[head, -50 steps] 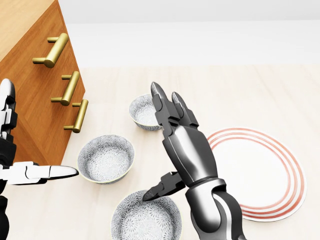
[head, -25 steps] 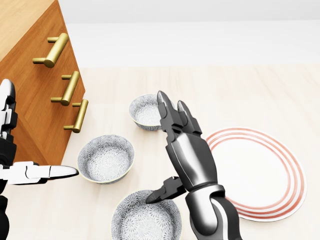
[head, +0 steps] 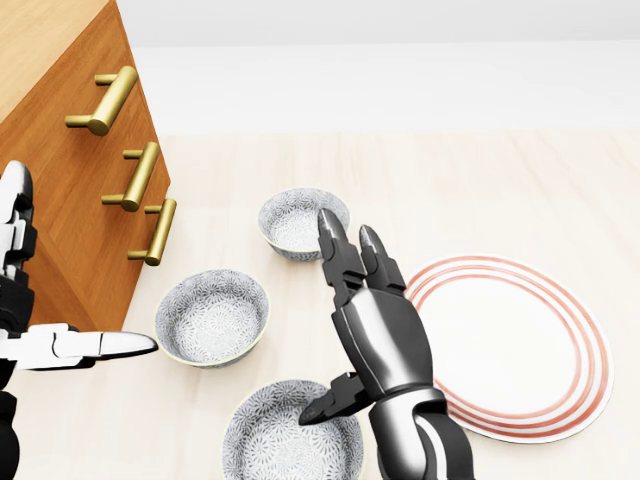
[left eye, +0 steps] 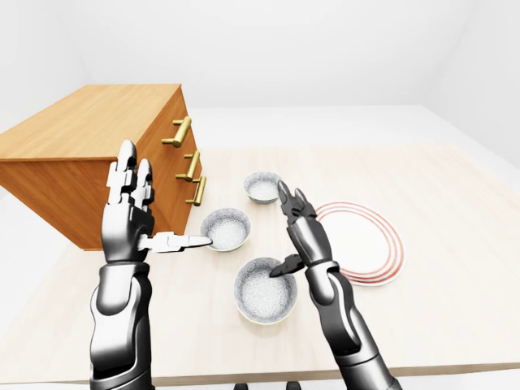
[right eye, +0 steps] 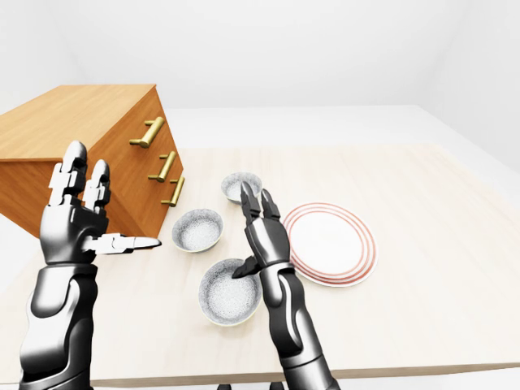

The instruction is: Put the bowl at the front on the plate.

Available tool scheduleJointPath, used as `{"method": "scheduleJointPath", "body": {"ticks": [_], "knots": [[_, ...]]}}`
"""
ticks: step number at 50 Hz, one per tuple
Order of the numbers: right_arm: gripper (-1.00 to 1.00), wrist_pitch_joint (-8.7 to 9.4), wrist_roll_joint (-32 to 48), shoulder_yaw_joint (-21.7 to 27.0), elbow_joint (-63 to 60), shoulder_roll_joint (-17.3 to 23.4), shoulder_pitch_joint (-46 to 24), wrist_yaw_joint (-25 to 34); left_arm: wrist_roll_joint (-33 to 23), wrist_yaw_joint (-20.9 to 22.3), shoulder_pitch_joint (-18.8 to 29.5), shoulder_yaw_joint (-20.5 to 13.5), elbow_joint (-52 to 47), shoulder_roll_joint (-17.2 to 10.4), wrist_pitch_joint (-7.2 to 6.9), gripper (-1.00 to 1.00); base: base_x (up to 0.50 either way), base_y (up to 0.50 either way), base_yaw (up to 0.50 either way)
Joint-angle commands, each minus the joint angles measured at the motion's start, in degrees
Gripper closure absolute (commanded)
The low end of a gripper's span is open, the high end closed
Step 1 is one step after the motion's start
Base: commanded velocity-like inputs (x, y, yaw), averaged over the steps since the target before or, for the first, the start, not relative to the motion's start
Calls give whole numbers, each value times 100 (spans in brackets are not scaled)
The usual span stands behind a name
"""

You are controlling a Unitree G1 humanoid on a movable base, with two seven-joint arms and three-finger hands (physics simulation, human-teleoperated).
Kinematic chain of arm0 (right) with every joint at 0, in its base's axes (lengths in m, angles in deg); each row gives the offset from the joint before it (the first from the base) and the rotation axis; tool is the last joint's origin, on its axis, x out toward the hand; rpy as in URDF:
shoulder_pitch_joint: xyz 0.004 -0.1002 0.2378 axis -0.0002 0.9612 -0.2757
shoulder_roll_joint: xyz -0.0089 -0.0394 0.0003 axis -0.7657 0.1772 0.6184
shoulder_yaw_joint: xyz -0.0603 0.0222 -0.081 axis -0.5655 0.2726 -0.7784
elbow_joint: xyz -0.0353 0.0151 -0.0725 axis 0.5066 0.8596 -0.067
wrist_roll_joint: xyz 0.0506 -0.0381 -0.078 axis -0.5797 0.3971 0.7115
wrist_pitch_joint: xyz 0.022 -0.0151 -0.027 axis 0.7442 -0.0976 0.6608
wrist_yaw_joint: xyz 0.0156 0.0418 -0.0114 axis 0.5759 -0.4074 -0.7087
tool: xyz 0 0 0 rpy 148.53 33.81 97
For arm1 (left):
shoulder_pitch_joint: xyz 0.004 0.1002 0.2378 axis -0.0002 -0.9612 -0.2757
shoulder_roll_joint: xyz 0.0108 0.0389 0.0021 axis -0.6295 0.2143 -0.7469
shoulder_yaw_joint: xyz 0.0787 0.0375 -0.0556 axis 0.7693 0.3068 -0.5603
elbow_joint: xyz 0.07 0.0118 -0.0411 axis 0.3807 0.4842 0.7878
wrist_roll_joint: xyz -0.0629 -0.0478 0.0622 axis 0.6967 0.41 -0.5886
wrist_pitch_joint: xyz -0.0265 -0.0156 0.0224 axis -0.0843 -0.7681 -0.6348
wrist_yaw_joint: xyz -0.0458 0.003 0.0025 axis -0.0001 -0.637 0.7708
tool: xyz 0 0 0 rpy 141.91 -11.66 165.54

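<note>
A chest of drawers (left eye: pixel 97 154) fills the table's (left eye: pixel 455 268) left side. Beside it the left hand (left eye: pixel 127 227) is raised, fingers straight up and together, thumb jutting sideways toward the middle bowl (left eye: pixel 226 229); it holds nothing. Another bowl (left eye: pixel 263 187) sits farther up the table. The task's bowl (head: pixel 270 440) is the one closest to the table's near edge, just left of the plate (left eye: pixel 366 244) and not touching it.

The right hand (head: pixel 378 335) stands over that bowl's right rim with its fingers stretched out and spread. Only the thumb (head: pixel 330 400) reaches above the bowl, and nothing is gripped.

To do this well, I'd say the hand needs to tip down so the thumb goes inside the wall and the fingers go outside. It should pinch firmly, lift the bowl clear, carry it right and lower it level onto the plate's middle. The patterned wall looks thin and smooth, so a shallow grip might slip.

Compared with a second ago, the right hand has drawn toward the near edge and sunk, and one fingertip still covers part of the farthest bowl. The bowls, plate and left hand are unchanged, and the view has held steady.
</note>
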Motion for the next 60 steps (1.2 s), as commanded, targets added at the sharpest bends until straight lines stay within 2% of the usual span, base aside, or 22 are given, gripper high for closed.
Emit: {"method": "scheduleJointPath", "body": {"ticks": [1, 22, 48, 60], "knots": [[-100, 0, -17, 11, 289, -41, -37, -88, -5, 12, -12, 7, 74, 6, 0, -100, 0, 0, 0], [-100, 0, -369, 160, 1109, -152, -585, -194, -15, 20, -37, 20, 59, 16, 0, -100, 0, 0, 0], [-100, 0, -374, 54, 1140, -154, -385, -237, -24, 13, -37, 21, 7, 22, 0, -100, 0, 0, 0], [-100, 0, -617, 23, 1330, -206, -363, -182, -16, 18, -28, 24, 64, 22, 0, -100, 0, 0, 0]]}}
